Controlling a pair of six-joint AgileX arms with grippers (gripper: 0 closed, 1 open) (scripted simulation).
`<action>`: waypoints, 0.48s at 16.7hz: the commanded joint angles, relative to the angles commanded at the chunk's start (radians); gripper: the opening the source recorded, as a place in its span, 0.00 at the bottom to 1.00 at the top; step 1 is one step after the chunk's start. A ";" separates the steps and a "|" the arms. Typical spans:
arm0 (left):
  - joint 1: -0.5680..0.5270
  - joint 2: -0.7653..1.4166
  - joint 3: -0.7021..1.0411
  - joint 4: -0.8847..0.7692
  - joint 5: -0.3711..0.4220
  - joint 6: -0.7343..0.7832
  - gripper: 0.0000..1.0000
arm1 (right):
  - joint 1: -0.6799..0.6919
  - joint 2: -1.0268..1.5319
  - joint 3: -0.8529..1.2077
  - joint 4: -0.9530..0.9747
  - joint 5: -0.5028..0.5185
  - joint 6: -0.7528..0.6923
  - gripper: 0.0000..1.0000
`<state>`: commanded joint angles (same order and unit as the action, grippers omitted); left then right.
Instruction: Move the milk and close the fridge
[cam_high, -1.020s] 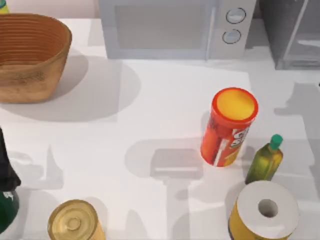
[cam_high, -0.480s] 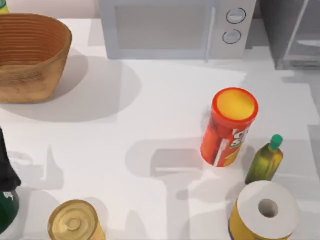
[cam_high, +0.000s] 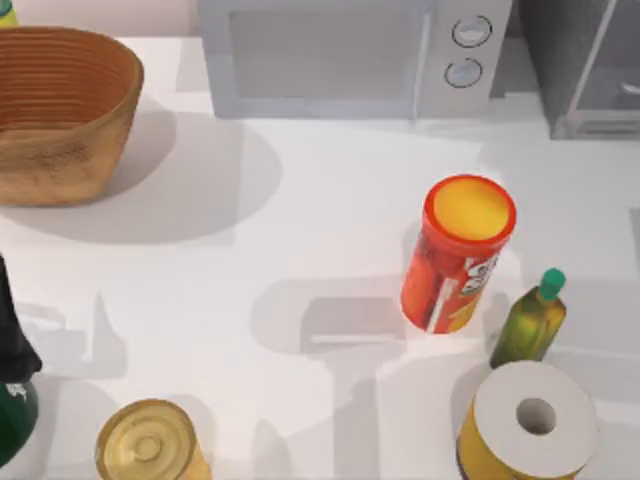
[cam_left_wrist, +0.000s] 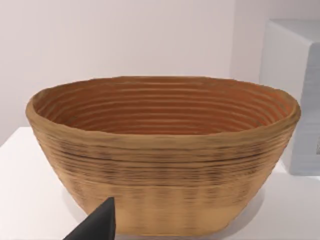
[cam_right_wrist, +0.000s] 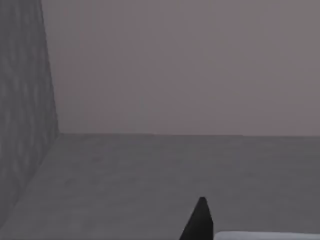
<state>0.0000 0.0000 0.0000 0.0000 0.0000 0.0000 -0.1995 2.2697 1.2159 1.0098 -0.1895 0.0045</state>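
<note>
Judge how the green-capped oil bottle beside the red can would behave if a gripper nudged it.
The oil bottle is tall and narrow, so it would probably tip. Once down, its rounded body would likely roll, perhaps into the red can close beside it.

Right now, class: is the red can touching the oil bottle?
Apart. The top view shows white table between the red can and the oil bottle.

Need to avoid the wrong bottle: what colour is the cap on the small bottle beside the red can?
Green, on a yellow-green oil bottle beside the red can; clearest in the top view.
</note>
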 joint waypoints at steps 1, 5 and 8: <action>0.000 0.000 0.000 0.000 0.000 0.000 1.00 | -0.004 0.017 0.023 -0.003 -0.009 0.000 0.00; 0.000 0.000 0.000 0.000 0.000 0.000 1.00 | -0.008 0.029 0.040 -0.005 -0.016 0.000 0.00; 0.000 0.000 0.000 0.000 0.000 0.000 1.00 | -0.005 0.026 0.038 -0.005 -0.015 0.001 0.00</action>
<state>0.0000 0.0000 0.0000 0.0000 0.0000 0.0000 -0.2041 2.2962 1.2539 1.0052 -0.2049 0.0056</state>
